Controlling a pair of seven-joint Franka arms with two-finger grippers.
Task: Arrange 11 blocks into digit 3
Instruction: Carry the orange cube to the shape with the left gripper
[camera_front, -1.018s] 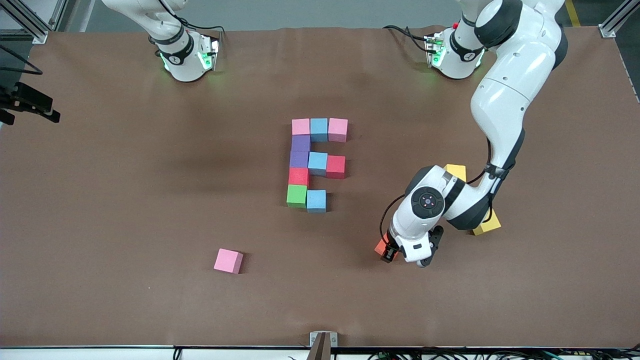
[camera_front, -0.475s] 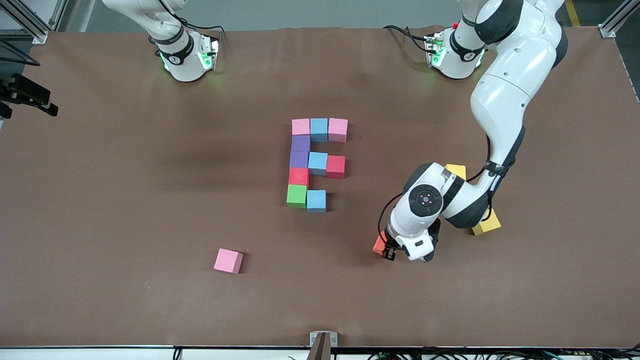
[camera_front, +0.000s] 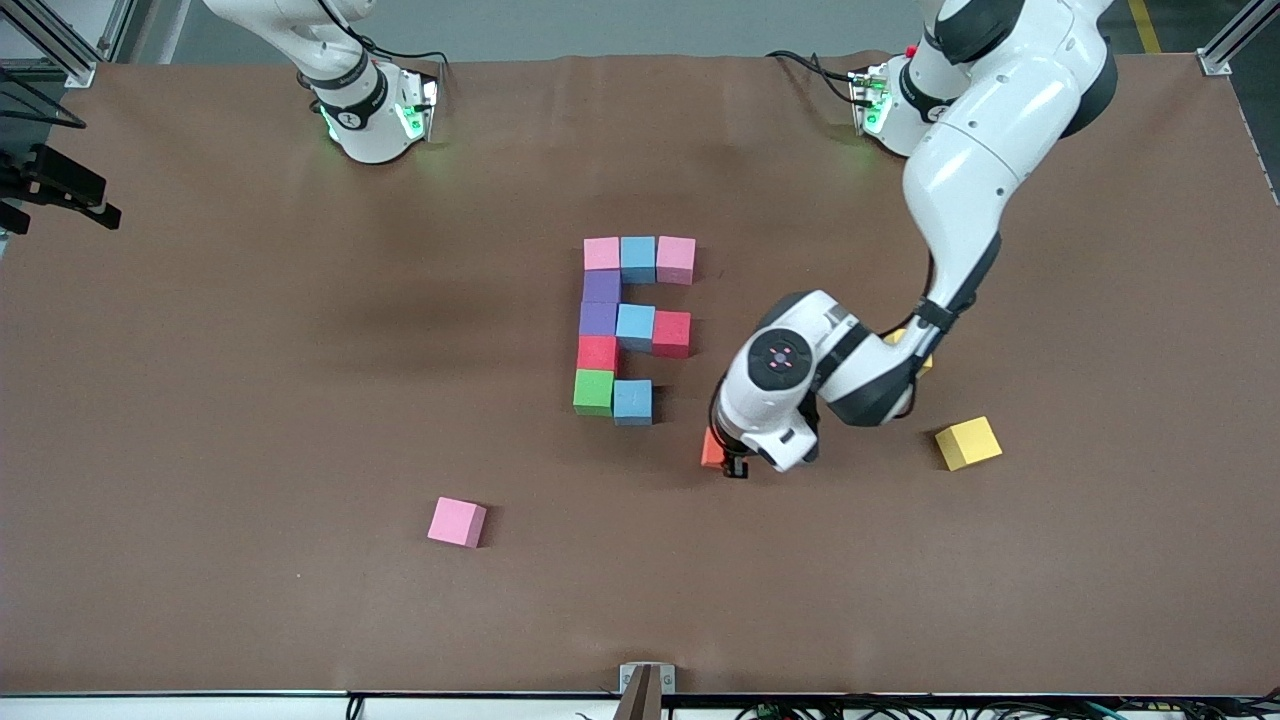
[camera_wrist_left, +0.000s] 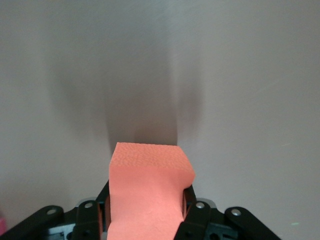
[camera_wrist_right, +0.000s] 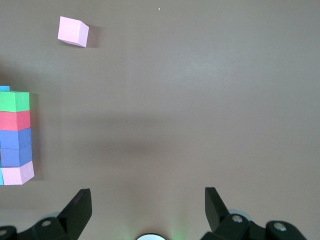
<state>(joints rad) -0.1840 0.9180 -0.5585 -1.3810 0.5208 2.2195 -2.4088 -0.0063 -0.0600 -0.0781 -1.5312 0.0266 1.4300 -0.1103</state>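
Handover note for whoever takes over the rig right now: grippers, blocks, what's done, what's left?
Left gripper: shut on the orange block, in the air beside the figure's nearest bar.
Right gripper: open, waiting near its base.
Done: ten blocks joined in the digit 3; its nearest bar has only green and light blue.
Left: set orange beside that light blue block.
A loose pink block and two yellow cubes lie apart.

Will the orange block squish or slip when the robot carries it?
The orange block probably squishes a little: it looks bulged between the left hand's fingers. Its grainy, foam-like surface likely grips well, so slipping seems unlikely. It's probably light.
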